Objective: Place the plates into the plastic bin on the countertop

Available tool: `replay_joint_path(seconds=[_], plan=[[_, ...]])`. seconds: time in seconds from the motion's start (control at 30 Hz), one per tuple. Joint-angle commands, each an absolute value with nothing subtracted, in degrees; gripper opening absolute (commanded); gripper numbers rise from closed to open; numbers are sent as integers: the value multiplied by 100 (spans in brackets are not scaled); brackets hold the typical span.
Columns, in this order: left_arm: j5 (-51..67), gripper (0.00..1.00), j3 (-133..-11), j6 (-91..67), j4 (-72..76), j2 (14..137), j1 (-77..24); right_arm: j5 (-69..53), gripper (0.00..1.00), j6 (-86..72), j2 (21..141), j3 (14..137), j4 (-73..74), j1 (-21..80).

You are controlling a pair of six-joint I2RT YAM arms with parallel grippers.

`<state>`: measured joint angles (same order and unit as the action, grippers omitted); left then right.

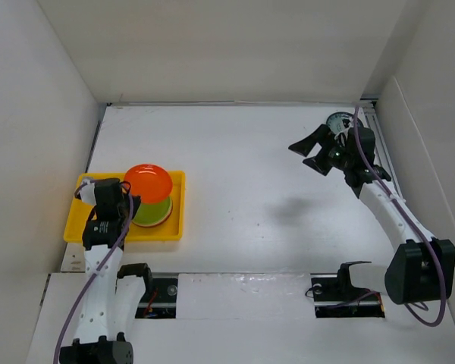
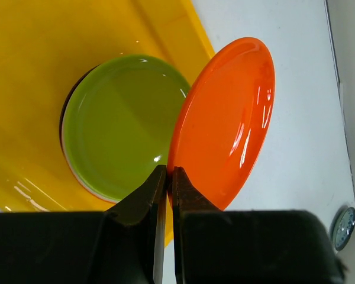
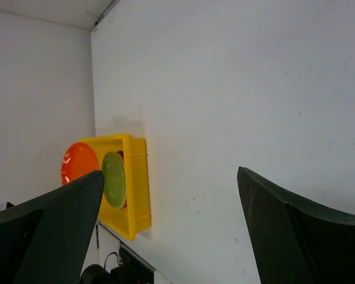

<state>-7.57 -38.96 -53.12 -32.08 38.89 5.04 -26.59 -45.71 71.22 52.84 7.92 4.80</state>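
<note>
Your left gripper (image 2: 165,177) pinches the orange plate (image 2: 225,124) by its rim, tilted above the lime green plate (image 2: 121,124) in the yellow bin (image 2: 41,59). Level it over that stack before letting go. Your right gripper (image 1: 302,154) gapes wide, empty.

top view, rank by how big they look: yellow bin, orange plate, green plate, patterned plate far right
1. bin
2. orange plate, held up nearer the camera, which may enlarge it
3. green plate and patterned plate: both partly covered, so left unranked
</note>
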Motion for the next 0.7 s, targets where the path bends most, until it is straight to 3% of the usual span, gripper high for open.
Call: replay_joint_path(seconds=[0.0,0.17,0.2,0.4,0.43,0.57,0.67], plan=[[-889,0,-3806,-5687,-3472,3639,492,-2988,100,-4675,7005,5405,360,396],[-1238,0,-3920,-6064,-3892,3560,369,-3164,100,-4790,6891,5528,360,396],[-1239,5,-3920,-6064,-3894,3560,369,-3164,100,-4790,6830,5528,360,396],[-1345,51,-3920,-6310,-4078,3489,369,-3234,100,-4843,6627,5581,360,281],[-1345,56,-3920,-6311,-4078,3394,369,-3287,100,-4843,6627,5581,360,281],[-1250,99,-3999,-6242,-4131,3042,369,-3052,100,-4843,6627,5529,360,115],[-241,99,-3999,-5584,-3176,2874,369,-2699,100,-5115,6837,5222,360,-192]])
